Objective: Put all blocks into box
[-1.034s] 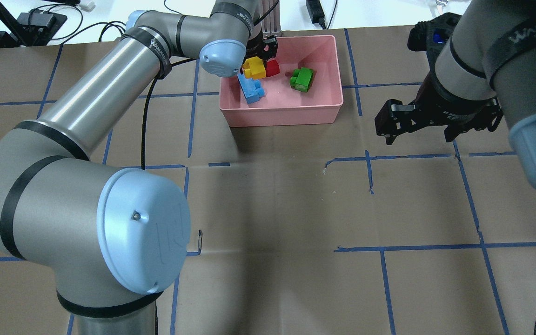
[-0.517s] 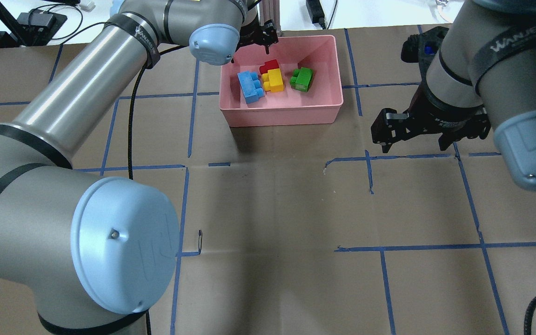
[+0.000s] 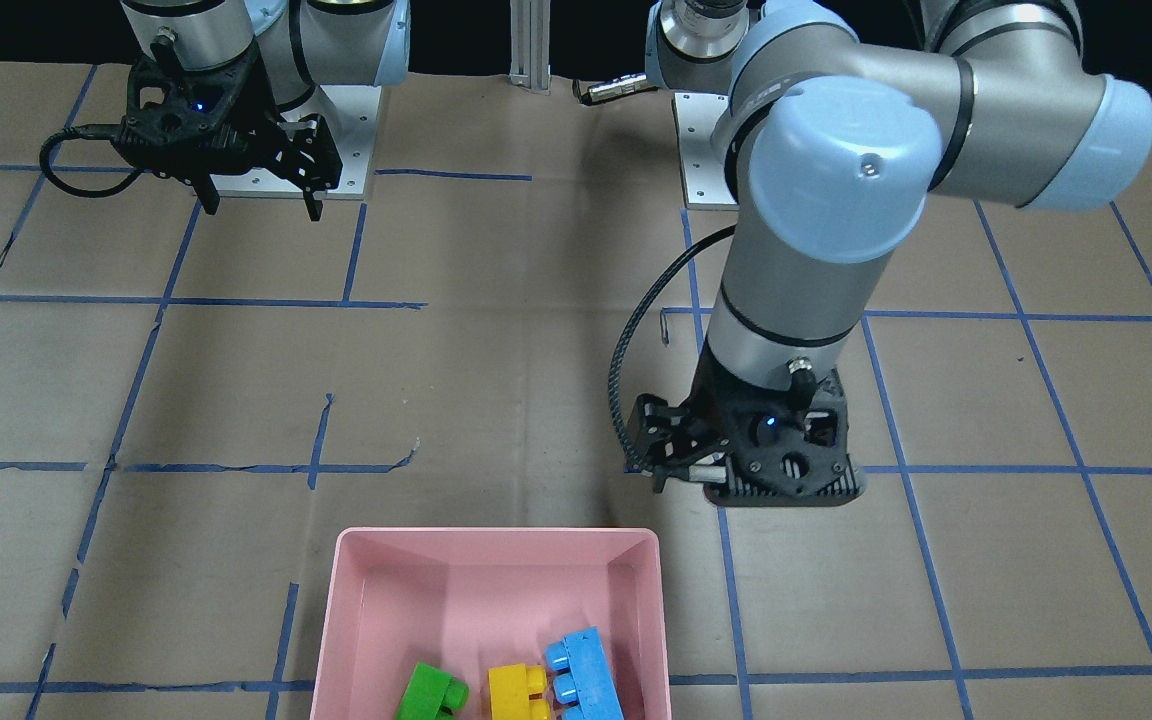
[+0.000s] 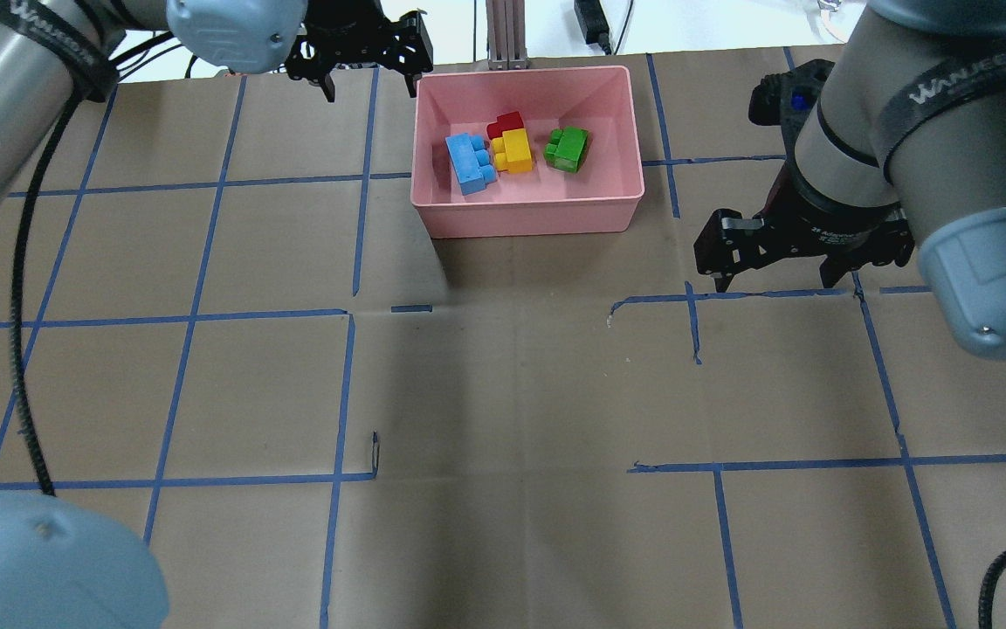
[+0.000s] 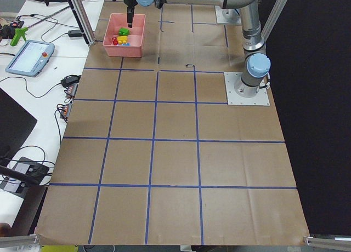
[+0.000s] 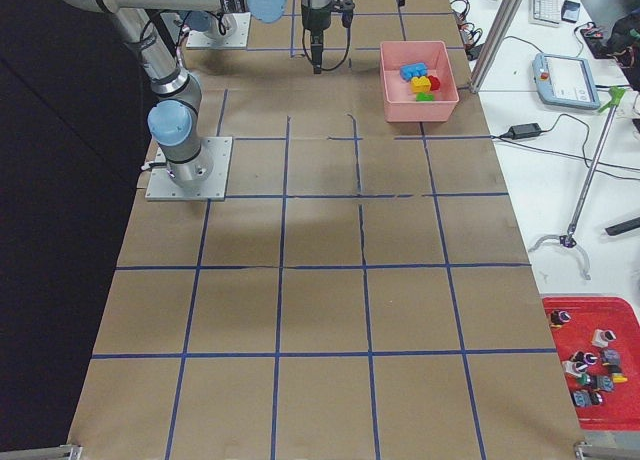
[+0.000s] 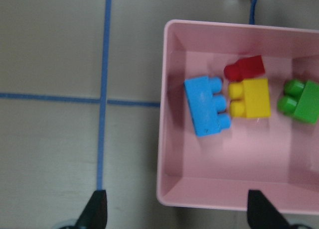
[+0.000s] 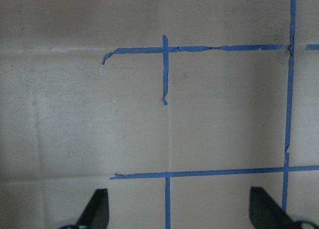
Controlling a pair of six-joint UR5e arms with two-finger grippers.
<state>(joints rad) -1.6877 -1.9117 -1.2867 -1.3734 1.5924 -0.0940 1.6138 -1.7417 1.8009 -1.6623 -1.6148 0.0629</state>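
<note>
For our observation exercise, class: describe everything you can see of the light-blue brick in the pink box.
The light-blue brick is an oblong, smooth plastic block with three round studs in one row. It lies on its side, slightly askew, on the floor of the pink box, near an end wall. Its studs face the yellow brick, close enough that contact cannot be judged. Nothing grips it.

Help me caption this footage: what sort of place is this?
Probably a robotics lab: robot arms bolted onto a table gridded with blue tape, and a teach pendant on the side bench.
</note>
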